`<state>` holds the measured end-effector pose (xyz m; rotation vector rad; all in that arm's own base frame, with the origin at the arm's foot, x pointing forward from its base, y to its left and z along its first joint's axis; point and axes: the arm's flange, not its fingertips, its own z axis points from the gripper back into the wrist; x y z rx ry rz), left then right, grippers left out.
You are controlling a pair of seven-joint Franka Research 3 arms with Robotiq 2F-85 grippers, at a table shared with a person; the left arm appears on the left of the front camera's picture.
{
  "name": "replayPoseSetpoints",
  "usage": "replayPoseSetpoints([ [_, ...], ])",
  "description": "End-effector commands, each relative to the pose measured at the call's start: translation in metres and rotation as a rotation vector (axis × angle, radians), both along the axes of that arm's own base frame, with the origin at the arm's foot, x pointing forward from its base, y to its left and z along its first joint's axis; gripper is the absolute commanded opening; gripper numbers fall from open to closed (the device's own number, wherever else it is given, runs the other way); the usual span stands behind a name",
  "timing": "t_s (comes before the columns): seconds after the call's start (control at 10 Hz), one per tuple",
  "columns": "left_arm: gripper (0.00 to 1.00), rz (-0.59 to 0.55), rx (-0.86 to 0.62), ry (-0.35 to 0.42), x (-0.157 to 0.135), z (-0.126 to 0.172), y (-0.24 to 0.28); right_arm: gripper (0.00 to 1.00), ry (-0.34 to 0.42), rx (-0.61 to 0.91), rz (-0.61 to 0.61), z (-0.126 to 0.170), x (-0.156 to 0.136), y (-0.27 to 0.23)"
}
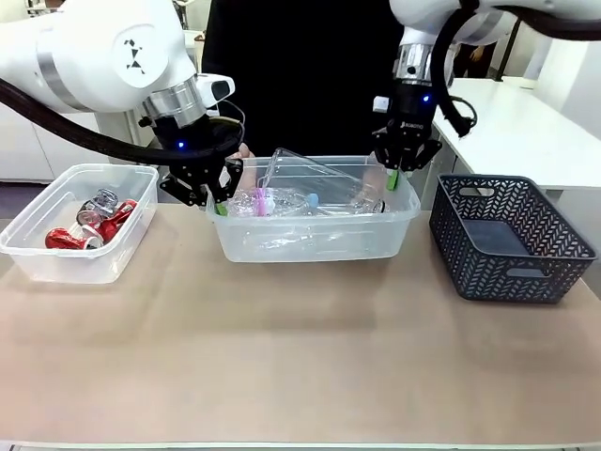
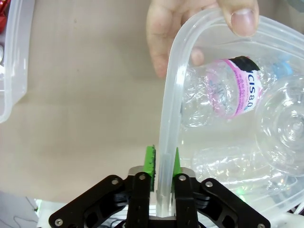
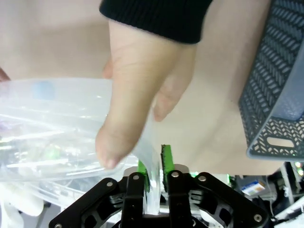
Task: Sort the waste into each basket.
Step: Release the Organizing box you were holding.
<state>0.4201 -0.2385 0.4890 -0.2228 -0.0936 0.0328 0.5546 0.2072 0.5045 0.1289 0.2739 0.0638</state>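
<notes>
Nearest the camera, the tan counter (image 1: 300, 357) lies bare. Farther on stand three containers in a row: a clear tub (image 1: 75, 246) on the robot's left holding crushed red cans (image 1: 89, 225), a bigger middle tub (image 1: 315, 235) full of clear plastic bottles (image 1: 282, 202), and a dark lattice basket (image 1: 512, 240) on the right.

The left pincer (image 2: 162, 164) is closed on the middle tub's left rim, green pads either side of the thin wall. The right pincer (image 3: 154, 164) grips the tub's right rim in the same way. Beyond, a person's hand (image 2: 190, 42) holds the far rim by a bottle with a pink label (image 2: 235, 88), and another hand (image 3: 142, 95) rests on the rim just beside the right pincer.

The tub looks light but flexible; its thick rim is the firmest hold, and the wall will likely bow if the two sides are lifted unevenly. The bottles are light, slippery, and easily crushed.
</notes>
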Motion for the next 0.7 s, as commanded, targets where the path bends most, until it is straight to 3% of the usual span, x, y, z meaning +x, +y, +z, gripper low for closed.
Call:
replayPoseSetpoints([
  [0.0,0.99,-0.031,0.004,-0.042,0.002,0.009,-0.003,1.00,-0.132,0.055,-0.058,0.010,-0.036,-0.019],
  [0.1,0.67,-0.029,0.012,-0.048,0.002,0.011,0.000,1.00,-0.167,0.042,-0.071,0.013,-0.045,-0.021],
  [0.2,1.00,-0.029,-0.005,-0.050,-0.001,0.012,0.007,1.00,-0.175,0.020,-0.084,0.015,-0.051,-0.021],
  [0.3,1.00,-0.027,-0.041,-0.057,-0.006,0.014,0.013,0.84,-0.191,0.015,-0.087,0.015,-0.053,-0.021],
  [0.5,1.00,-0.021,-0.052,-0.073,-0.014,0.018,0.022,1.00,-0.226,0.021,-0.081,0.014,-0.054,-0.019],
  [0.6,1.00,-0.029,-0.062,-0.077,-0.015,0.019,0.023,1.00,-0.236,0.027,-0.083,0.013,-0.056,-0.018],
])
